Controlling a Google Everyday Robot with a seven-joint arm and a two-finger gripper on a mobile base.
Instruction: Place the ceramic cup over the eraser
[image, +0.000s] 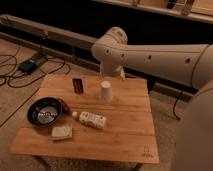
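Hanging low at the far edge of the desk (127, 127), the pincer (112, 73) sits below the arm's bulky white joint (113, 46), just behind and above the ceramic cup (105, 91). It is partly open.

The cup stands on the wood in the far middle of the desk and seems to have its narrower end up, which would suit lowering it over something as a cover. The eraser (78, 85) stands upright to the cup's left, near it but clearly apart, with bare wood between them. Standing on end, the block offers a narrow top that the cup's mouth could slip over.

Nearer the camera lie a dark bowl (45, 111), a white labelled bottle (91, 119) on its side and a flat beige sponge (61, 132). All are well away from the cup and the eraser, so they should not hinder the move.

By my judgement the task is at its beginning: the cup is not yet lifted. Next comes a firm hold on the cup, a lift above the eraser's top, a short carry leftward and a straight descent. A skewed lowering could knock the eraser over.
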